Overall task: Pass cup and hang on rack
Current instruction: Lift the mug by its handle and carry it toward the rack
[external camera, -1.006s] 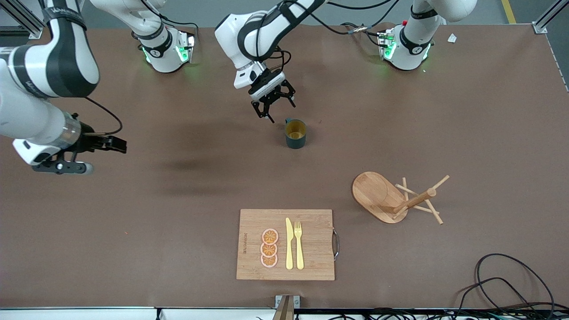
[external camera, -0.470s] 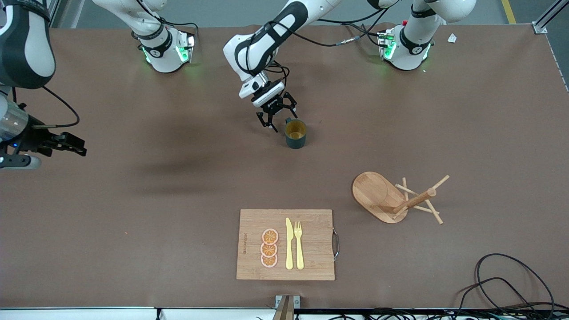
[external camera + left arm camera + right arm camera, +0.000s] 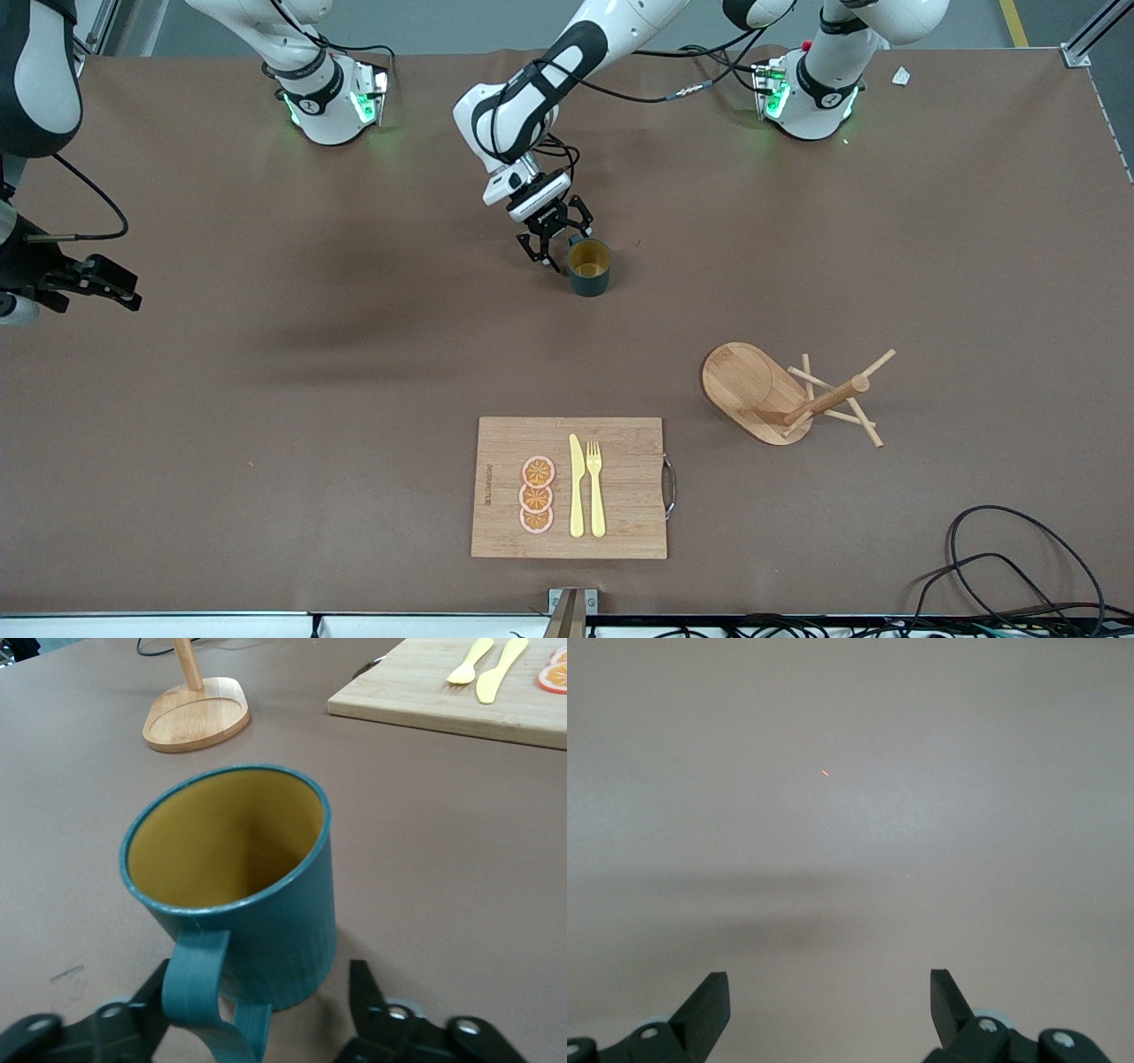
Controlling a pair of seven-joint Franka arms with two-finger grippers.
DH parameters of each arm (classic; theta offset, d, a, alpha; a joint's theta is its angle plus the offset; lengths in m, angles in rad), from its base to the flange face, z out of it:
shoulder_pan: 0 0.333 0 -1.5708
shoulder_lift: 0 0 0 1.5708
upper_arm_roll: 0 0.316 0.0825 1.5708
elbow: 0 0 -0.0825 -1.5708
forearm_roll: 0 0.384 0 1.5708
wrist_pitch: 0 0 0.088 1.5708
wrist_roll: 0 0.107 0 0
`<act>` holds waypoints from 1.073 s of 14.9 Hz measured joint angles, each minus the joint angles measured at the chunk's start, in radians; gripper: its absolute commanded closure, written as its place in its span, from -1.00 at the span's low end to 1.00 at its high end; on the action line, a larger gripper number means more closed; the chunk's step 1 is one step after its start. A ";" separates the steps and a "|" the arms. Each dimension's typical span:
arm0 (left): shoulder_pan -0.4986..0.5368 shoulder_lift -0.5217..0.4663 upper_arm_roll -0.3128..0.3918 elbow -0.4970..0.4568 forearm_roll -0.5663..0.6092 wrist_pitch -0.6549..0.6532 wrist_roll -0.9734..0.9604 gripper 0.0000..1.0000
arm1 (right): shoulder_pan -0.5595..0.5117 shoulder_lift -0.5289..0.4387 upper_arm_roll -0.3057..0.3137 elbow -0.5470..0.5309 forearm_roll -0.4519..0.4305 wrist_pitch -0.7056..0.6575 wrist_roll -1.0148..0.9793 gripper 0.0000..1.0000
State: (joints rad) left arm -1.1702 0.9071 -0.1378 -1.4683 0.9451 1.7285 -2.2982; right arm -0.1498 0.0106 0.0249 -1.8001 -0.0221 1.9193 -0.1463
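Teal ribbed mug (image 3: 588, 268) with mustard-yellow inside is stood upright on the brown table (image 3: 266, 399); its handle is flanked by the left gripper (image 3: 259, 1014), fingers apart, untouching. The right gripper (image 3: 830, 994) is held spread over bare table.

rack (image 3: 195, 713): post cut off at edge | cup (image 3: 235, 895) handle: bottom cropped (wrist views)

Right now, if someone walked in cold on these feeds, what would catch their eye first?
The cup, teal outside and mustard inside, stands upright mid-table with the left gripper down at its handle, one finger on either side, not clamped. The rack stands nearer the front camera toward the left arm's end, beside a cutting board with cutlery and orange slices. The right gripper waits open over bare table.
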 measured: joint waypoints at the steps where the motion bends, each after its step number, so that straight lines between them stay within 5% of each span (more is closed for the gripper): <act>1: 0.000 0.001 0.000 0.000 0.000 0.000 -0.001 -0.10 | 0.000 -0.010 0.001 0.000 0.000 -0.001 0.000 -1.00; 7: 0.000 0.002 0.000 0.001 0.001 0.001 -0.001 0.96 | 0.000 -0.086 0.004 0.003 0.000 -0.068 0.000 -1.00; 16: 0.035 -0.030 -0.002 0.041 -0.074 0.090 0.036 0.99 | 0.014 -0.157 0.021 0.019 0.001 -0.148 -0.002 -1.00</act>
State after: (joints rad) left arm -1.1354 0.8776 -0.1398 -1.4274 0.8709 1.8183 -2.2626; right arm -0.1360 -0.1462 0.0464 -1.7810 -0.0213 1.7717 -0.1485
